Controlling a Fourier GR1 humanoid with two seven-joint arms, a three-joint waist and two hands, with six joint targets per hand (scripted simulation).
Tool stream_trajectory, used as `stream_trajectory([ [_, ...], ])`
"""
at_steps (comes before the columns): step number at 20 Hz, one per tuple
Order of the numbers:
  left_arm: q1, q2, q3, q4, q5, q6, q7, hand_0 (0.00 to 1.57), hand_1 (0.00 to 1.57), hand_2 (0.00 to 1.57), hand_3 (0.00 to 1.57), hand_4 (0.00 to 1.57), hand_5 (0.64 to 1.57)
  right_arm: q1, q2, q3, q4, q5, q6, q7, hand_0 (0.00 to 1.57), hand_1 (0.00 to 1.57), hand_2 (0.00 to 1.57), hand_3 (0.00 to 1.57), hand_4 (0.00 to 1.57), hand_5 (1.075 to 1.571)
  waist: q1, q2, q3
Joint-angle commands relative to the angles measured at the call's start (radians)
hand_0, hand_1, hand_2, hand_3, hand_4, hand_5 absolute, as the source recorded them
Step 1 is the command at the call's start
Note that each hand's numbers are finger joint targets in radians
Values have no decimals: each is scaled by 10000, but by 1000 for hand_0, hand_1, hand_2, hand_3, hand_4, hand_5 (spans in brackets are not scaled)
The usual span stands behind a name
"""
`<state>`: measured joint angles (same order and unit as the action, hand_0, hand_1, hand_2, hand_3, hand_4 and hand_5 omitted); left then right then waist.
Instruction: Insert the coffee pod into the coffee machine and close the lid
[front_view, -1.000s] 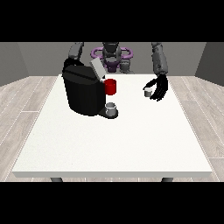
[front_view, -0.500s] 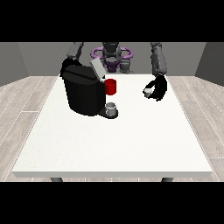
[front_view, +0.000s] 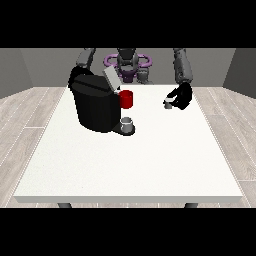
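A black coffee machine (front_view: 95, 107) stands on the table's left part, its grey lid (front_view: 111, 79) tilted up and open. A red part (front_view: 126, 99) sticks out at its front, and a grey cup (front_view: 128, 123) sits on its base below. The hand at the view's right (front_view: 181, 96) hovers above the table's far right with its fingers curled around a small grey coffee pod (front_view: 169, 103). The hand at the view's left (front_view: 76, 75) is behind the machine's top and mostly hidden.
The white table (front_view: 135, 165) stretches wide toward the camera. The robot's torso (front_view: 127, 65) stands behind the far edge.
The hand at the view's right has lifted slightly with the pod and drawn a little toward the robot. The machine and the other hand stay put.
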<state>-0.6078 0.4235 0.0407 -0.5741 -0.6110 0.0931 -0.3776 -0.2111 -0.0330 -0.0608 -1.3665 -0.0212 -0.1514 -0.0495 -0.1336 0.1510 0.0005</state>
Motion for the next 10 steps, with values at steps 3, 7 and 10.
stream_trajectory([
  [3,-676,-358,-528,-908,-204,-1021,176,1342,1342,1397,1362,593,1571,-247,-238,-622,1204,-338,-86,9,0,0,0,0,459,1571,471,-629,0],
  [7,-1444,322,58,-717,158,-1789,402,1258,1258,1321,1297,529,1571,-318,-236,-94,601,-156,103,581,0,0,0,0,488,1571,-99,-683,-7],
  [10,-1728,-284,-227,-1109,3,-2059,1057,1252,1252,1329,1292,573,1571,89,311,497,1061,170,-308,-169,0,0,0,0,443,1571,24,-966,-5],
])
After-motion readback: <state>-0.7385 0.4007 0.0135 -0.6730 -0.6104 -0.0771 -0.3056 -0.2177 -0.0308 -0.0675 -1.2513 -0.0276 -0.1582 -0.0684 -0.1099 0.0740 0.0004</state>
